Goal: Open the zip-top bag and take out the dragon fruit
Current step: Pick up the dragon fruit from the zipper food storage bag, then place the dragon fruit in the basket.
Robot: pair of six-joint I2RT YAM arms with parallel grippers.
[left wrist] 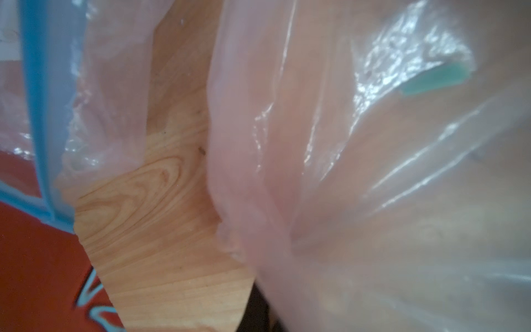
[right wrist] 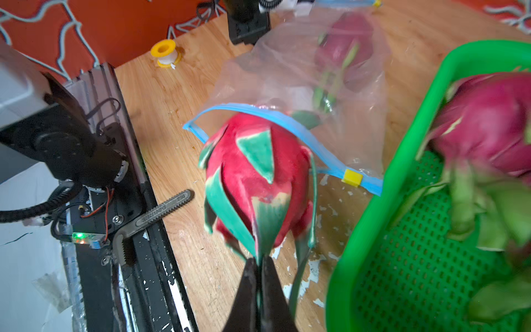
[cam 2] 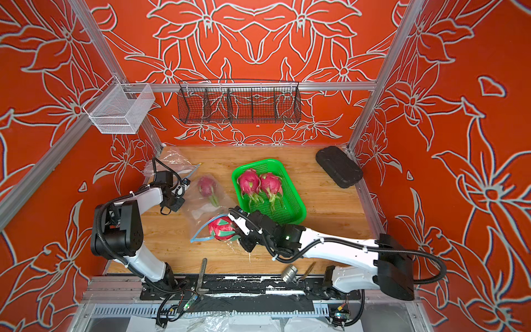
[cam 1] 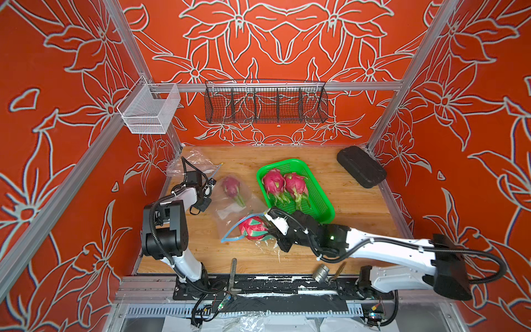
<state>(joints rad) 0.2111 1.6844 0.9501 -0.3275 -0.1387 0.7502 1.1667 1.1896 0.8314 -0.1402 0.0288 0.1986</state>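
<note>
**Worktop, light wood: contents**

1. zip-top bag: clear film, lying flat left of centre. Its blue zip strip is parted into a loop, and the yellow slider sits at one end.
2. red dragon fruit: at the bag mouth, ringed by the zip strip, with most of its body outside the film.
3. right gripper: jaws pinched narrow on 1 green scale tip of the red dragon fruit.
4. bagged dragon fruit: dull magenta, fully inside the bag near its far end.
5. left gripper: at the bag's far-left edge, jaws closed. The left wrist view shows bunched film directly in front of them.
6. green perforated tray: just right of the bag. It holds 2 dragon fruits side by side and touching, 1 left and 1 right.
7. second clear bag: back-left corner, crumpled.
8. pipe wrench: at the front edge.
</note>
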